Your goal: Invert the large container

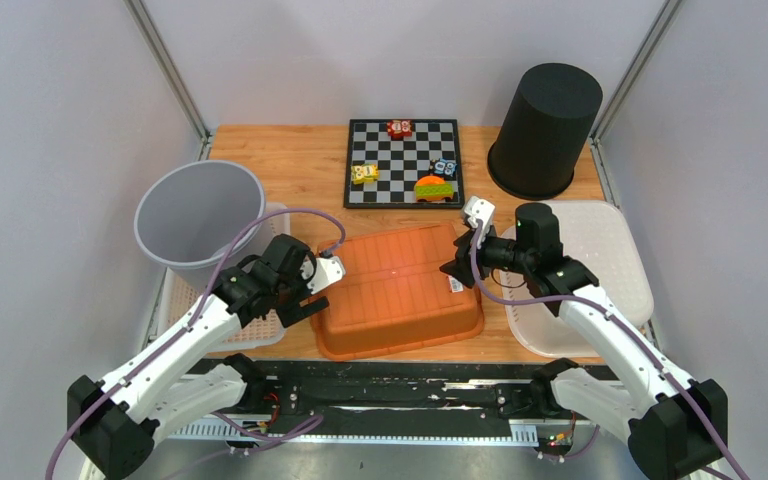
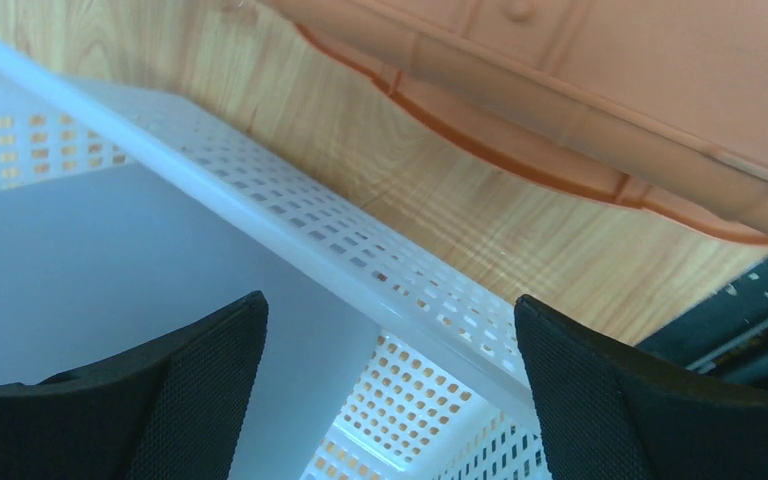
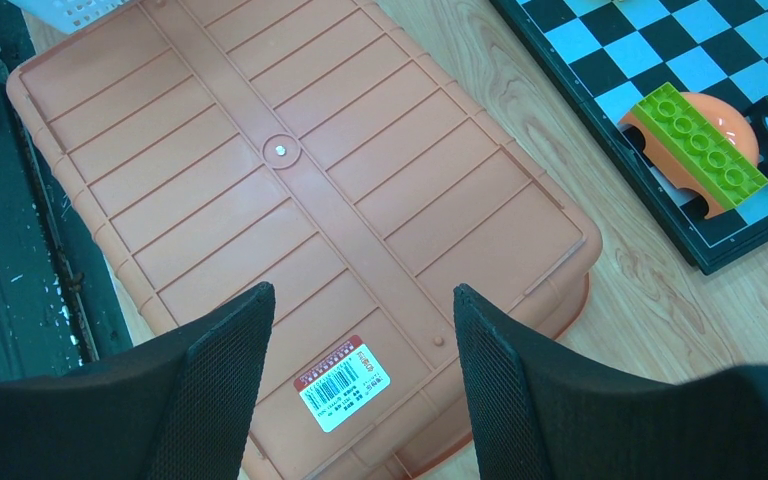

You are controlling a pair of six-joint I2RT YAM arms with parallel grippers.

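Risk: either gripper, if withdrawn low, could catch the rim and shove the orange container (image 1: 400, 290), which lies base-up on the wooden counter (image 1: 290, 170) between the arms. The left gripper (image 1: 318, 290) gapes empty over a white perforated basket (image 2: 340, 240). The right gripper (image 1: 467, 242) hovers open above the ribbed base. The container's smooth, rigid, rectangular plastic probably slides easily.

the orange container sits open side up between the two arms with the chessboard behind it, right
No. The orange container lies bottom up: the right wrist view shows its ribbed underside and barcode sticker. It sits between the left arm and right arm, with the chessboard behind it.
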